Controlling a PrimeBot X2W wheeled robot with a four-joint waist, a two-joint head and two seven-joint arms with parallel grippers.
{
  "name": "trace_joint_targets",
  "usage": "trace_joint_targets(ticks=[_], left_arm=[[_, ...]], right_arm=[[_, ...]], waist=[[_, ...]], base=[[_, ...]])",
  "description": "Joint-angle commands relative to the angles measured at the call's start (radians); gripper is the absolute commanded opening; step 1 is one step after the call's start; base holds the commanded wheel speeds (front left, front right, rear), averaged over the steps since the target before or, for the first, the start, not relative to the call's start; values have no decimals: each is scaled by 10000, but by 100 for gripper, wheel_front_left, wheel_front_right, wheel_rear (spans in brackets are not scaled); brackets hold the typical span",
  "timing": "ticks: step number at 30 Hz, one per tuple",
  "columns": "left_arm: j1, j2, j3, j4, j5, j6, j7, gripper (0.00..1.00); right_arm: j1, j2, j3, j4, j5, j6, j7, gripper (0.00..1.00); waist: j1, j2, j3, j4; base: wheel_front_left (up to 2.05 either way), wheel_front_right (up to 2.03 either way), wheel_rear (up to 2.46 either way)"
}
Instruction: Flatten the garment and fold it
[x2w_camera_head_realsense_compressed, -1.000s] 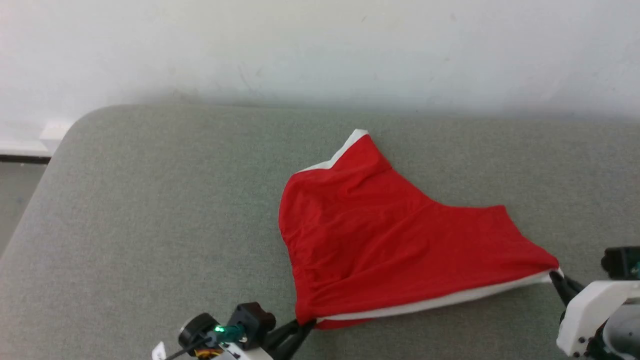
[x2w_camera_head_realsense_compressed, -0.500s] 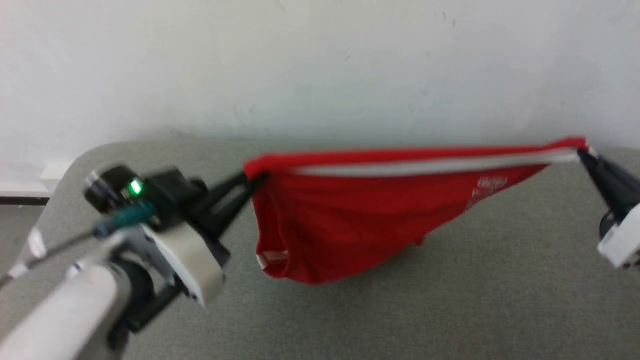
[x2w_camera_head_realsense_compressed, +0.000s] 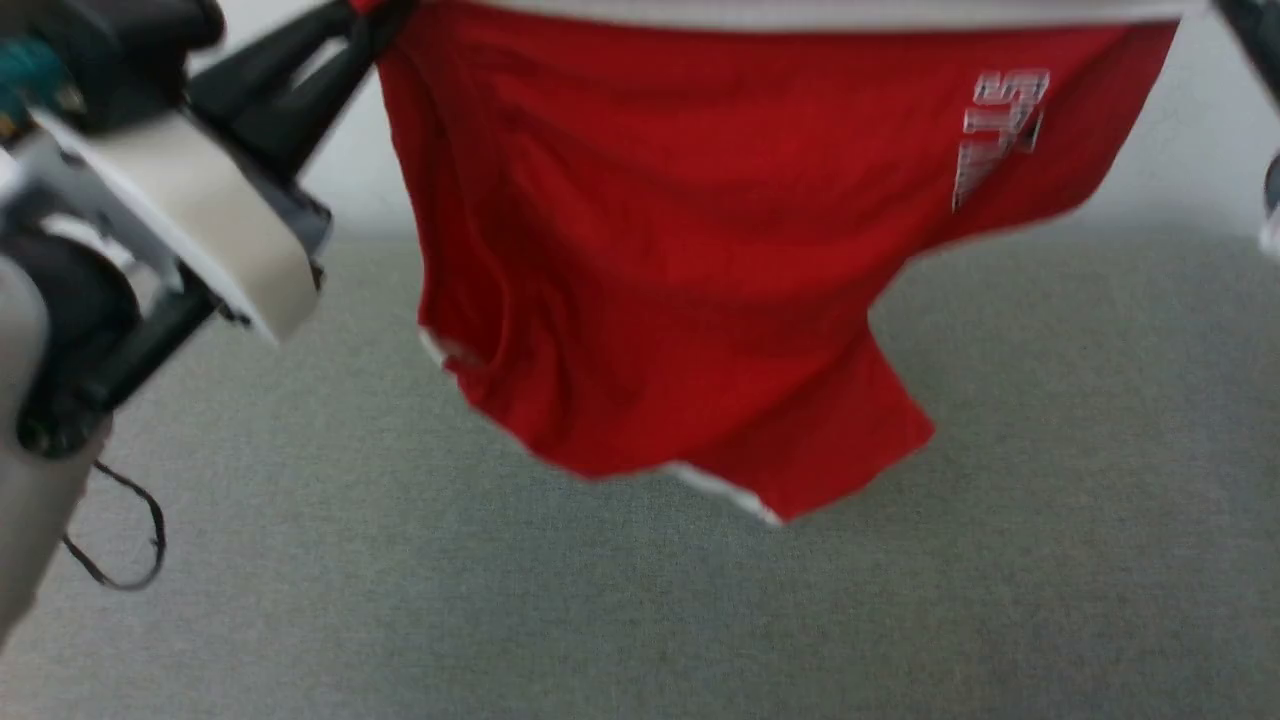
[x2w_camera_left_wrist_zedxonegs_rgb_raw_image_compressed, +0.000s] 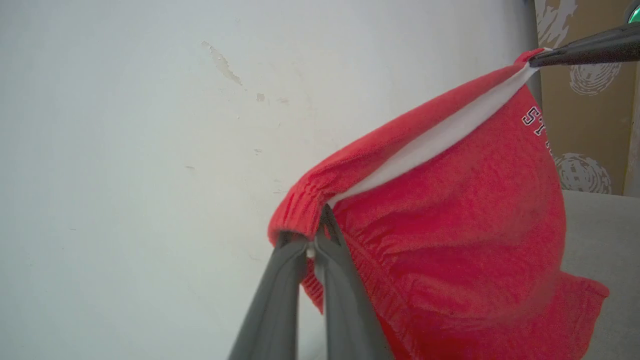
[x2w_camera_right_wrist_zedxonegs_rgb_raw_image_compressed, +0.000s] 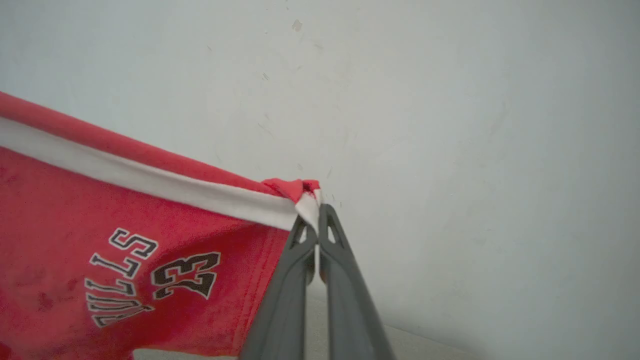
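The red shorts (x2w_camera_head_realsense_compressed: 650, 250) hang in the air above the grey surface, stretched between both grippers along a white side stripe. My left gripper (x2w_camera_head_realsense_compressed: 365, 25) is shut on the gathered waistband corner (x2w_camera_left_wrist_zedxonegs_rgb_raw_image_compressed: 300, 215), and its dark fingers (x2w_camera_left_wrist_zedxonegs_rgb_raw_image_compressed: 280, 300) pinch the fabric in the left wrist view. My right gripper (x2w_camera_right_wrist_zedxonegs_rgb_raw_image_compressed: 316, 212) is shut on the white-striped hem corner, beside the "BULLS 23" print (x2w_camera_right_wrist_zedxonegs_rgb_raw_image_compressed: 145, 280). The right gripper's fingers (x2w_camera_left_wrist_zedxonegs_rgb_raw_image_compressed: 585, 50) also show at the upper right of the left wrist view. The shorts' lower edge (x2w_camera_head_realsense_compressed: 770, 500) sags clear of the surface.
A grey fabric surface (x2w_camera_head_realsense_compressed: 1000, 560) lies below, with a white wall (x2w_camera_right_wrist_zedxonegs_rgb_raw_image_compressed: 450, 125) behind it. A thin dark cable (x2w_camera_head_realsense_compressed: 125, 540) loops beside my left forearm. A brown patterned panel (x2w_camera_left_wrist_zedxonegs_rgb_raw_image_compressed: 585, 100) stands at the far right of the left wrist view.
Both grippers have lifted the shorts off the grey surface and high into the air, still stretched between them. The head view has shifted as well.
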Motion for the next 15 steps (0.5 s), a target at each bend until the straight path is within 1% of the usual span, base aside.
trace_joint_targets(ticks=[1, 5, 8, 12, 15], left_arm=[[-366, 9, 19, 151, -50, -15, 64, 0], [-1644, -159, -161, 956, -92, -57, 126, 0], [-2682, -397, -379, 1762, -53, -75, -26, 0], [-3952, -858, -770, 3066, 21, -85, -559, 0], [-4679, -1228, -949, 4104, 149, -87, -1221, 0]], right_arm=[[-456, -95, 91, 228, -111, -23, -24, 0], [-2226, -294, 617, 1318, -415, -23, -338, 0], [-3557, -285, 1011, 2261, -704, -23, -836, 0], [-5207, 53, 1266, 3622, -1183, -23, -1908, 0], [-6088, 269, 1601, 4574, -1648, -23, -2786, 0]], waist=[[-1, -1, 767, -195], [-1, -1, 1846, -352], [-1, -1, 2655, -451], [-1, -1, 3560, -542], [-1, -1, 4065, -575]], base=[[0, 0, 0], [0, 0, 0], [0, 0, 0], [0, 0, 0], [0, 0, 0]])
